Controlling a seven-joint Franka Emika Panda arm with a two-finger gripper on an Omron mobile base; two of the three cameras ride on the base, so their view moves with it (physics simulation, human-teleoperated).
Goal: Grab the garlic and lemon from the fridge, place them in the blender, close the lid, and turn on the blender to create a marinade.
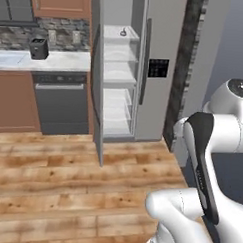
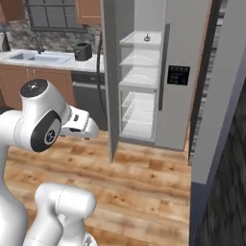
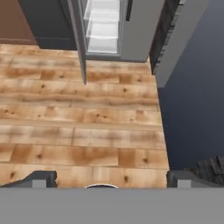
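Observation:
The grey fridge [image 1: 159, 95] [image 2: 178, 105] stands ahead across the wooden floor, its left door [image 1: 97, 97] [image 2: 109, 81] swung open. Inside are several white translucent shelves [image 1: 118, 73] [image 2: 139, 77]. A tiny dark item [image 1: 122, 31] [image 2: 146, 36] rests on the top shelf, too small to identify. In the hand view the fridge [image 3: 135, 30] is at the top, and my gripper [image 3: 111, 181] hangs open over bare floor, fingertips [image 3: 40, 178] spread wide with nothing between them. Garlic, lemon, blender and lid are out of view.
Left of the fridge are a dark dishwasher [image 1: 61, 103] [image 2: 86, 93], a pale counter [image 1: 61, 61] with a small black appliance [image 1: 39, 48] [image 2: 83, 51], and a sink [image 2: 41, 56]. A dark wall corner [image 2: 218, 144] [image 3: 192, 87] juts out on the right.

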